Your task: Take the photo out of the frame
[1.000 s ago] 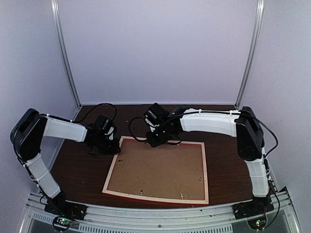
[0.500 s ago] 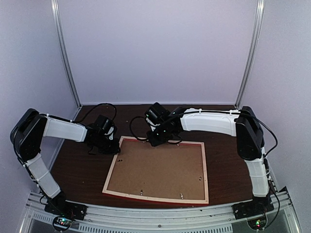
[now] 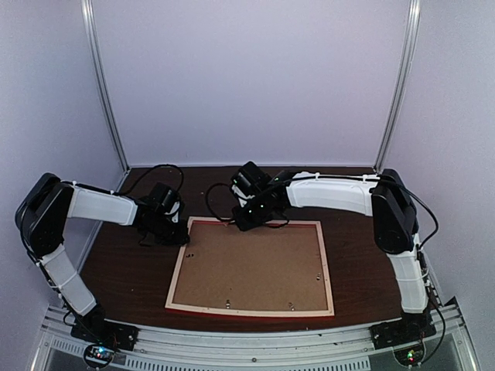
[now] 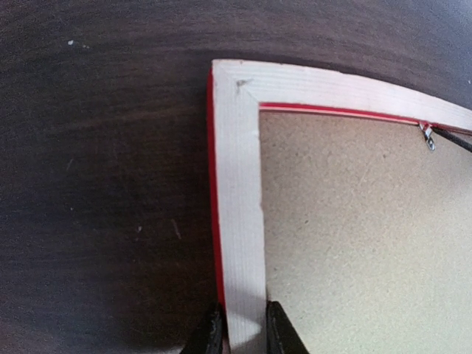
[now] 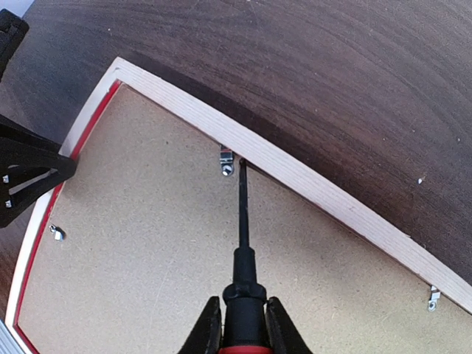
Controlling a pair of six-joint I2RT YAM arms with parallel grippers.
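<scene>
left tool (image 4: 243, 335) pinches the frame (image 4: 240, 184) rim while right tool (image 5: 242, 328) grips a screwdriver (image 5: 243, 273) beside a clip (image 5: 227, 164).

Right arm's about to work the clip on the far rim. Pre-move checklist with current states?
1. frame face down, backing board up: ok.
2. left gripper clamped on the frame's rim near the corner: ok.
3. right gripper shut on screwdriver: ok.
4. Screwdriver tip on the clip: cannot tell; it sits right beside the clip, and contact is unclear.
5. Clip swung clear of the backing board: not ok, it lies over the board's edge.
6. photo free to lift: cannot tell, it is hidden under the board.
</scene>
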